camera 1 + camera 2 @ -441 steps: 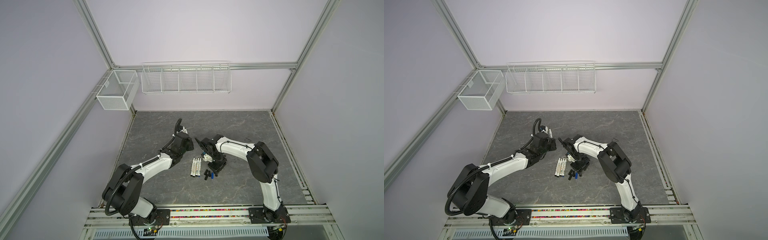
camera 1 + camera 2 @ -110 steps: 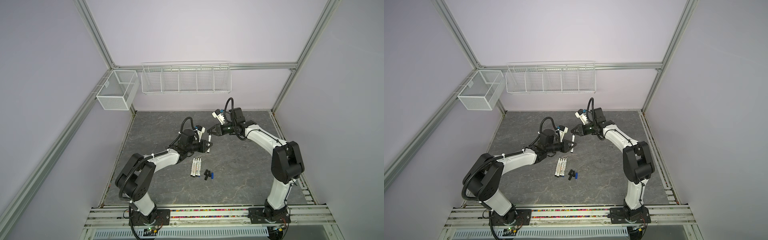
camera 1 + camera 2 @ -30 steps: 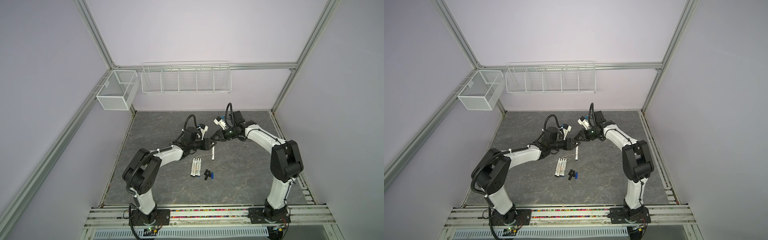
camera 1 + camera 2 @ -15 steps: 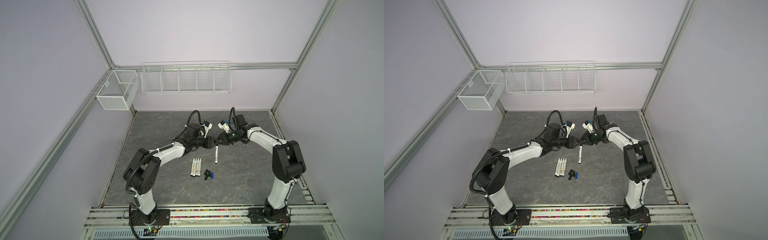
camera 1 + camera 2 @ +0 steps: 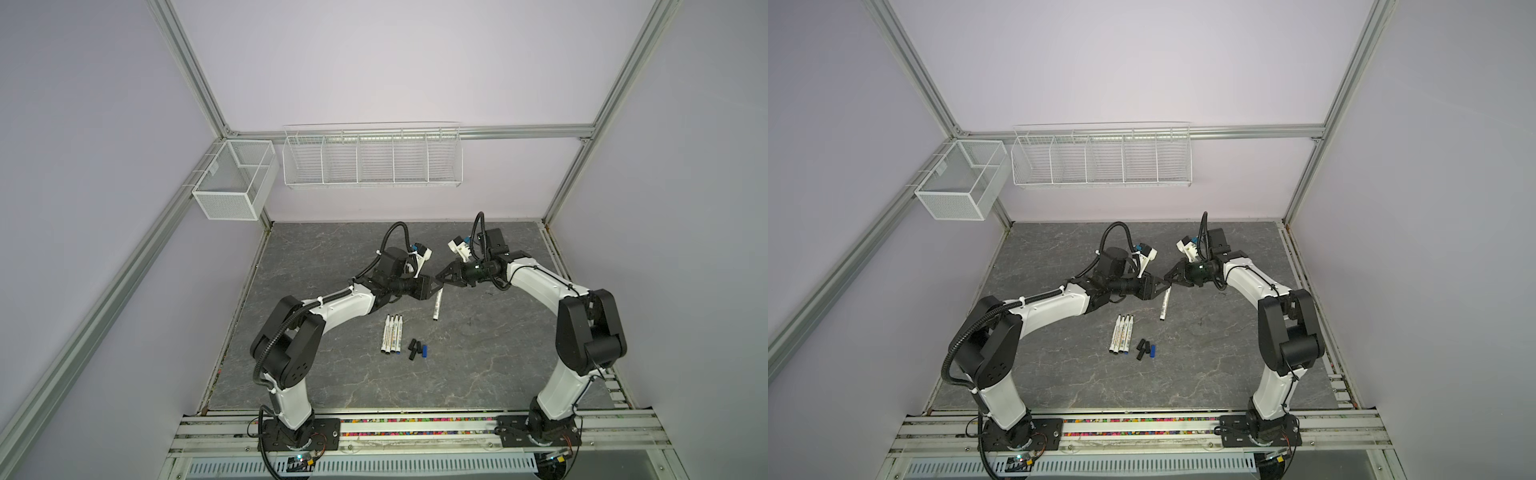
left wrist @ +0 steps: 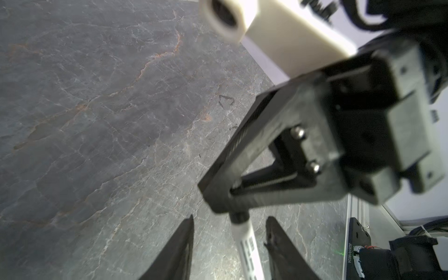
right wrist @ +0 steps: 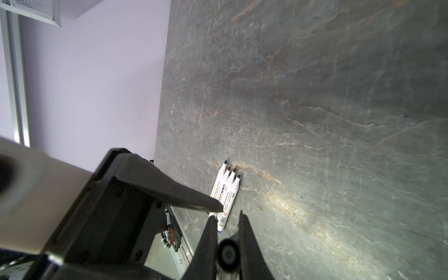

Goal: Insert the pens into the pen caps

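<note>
My right gripper is shut on the black cap of a white pen. The pen's printed barrel hangs down toward the grey table. My left gripper faces it tip to tip, open. Its fingers stand either side of the barrel with a gap on each side. Several uncapped pens lie side by side in front. To their right lie three loose black pen caps and a blue one.
A long white wire basket hangs on the back wall. A mesh box hangs at the back left corner. Metal rails run along the table's front edge. Both arms arch in from the front corners and meet mid-table.
Both grippers have shifted a little to the right with the capped pen between them. The left jaws have spread off the barrel; the right stays shut on the cap.
</note>
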`<state>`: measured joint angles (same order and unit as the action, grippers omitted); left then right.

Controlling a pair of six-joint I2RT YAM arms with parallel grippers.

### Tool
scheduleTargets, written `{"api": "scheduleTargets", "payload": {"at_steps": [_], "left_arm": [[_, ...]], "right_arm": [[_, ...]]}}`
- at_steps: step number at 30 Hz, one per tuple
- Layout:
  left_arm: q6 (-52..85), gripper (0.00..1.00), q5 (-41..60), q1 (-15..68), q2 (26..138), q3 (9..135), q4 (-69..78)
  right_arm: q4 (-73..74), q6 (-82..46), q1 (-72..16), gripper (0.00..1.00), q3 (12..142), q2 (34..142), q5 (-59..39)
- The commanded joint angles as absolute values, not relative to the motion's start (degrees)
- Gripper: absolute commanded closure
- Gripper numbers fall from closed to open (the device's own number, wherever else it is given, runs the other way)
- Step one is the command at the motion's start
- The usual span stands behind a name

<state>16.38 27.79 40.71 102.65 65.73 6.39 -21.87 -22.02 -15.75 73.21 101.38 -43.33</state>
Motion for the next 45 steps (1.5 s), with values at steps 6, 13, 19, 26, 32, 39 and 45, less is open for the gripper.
{"api": "scheduleTargets", "payload": {"at_steps": [6,13,19,26,32,39,45], "left_arm": [[14.1,0.49,28.1,41.2,102.0,65.6,4.2],[12.4,0.47,29.6,42.4,104.8,69.6,1.6],[12.4,0.51,30.2,42.6,107.4,71.4,0.3],[12.9,0.67,29.9,42.6,108.1,71.1,1.0],[13.4,1.0,29.8,42.5,107.9,71.5,2.6],[17.0,1.0,28.3,41.2,106.0,72.9,8.0],[31.6,1.0,26.0,35.6,104.4,69.9,27.0]], "right_arm": [[-15.0,-26.0,-14.6,0.93,70.1,97.3,-41.5],[-13.7,-26.6,-14.6,0.93,70.6,97.0,-41.9],[-10.5,-28.2,-14.6,0.93,70.1,96.3,-43.0],[-9.6,-28.2,-14.6,0.93,69.9,95.7,-43.1],[-11.9,-26.2,-14.7,0.93,70.0,96.7,-44.4],[-20.9,-18.4,-16.5,0.93,71.2,99.4,-45.8],[-30.0,-9.8,-19.9,0.93,73.7,103.8,-50.3]]}}
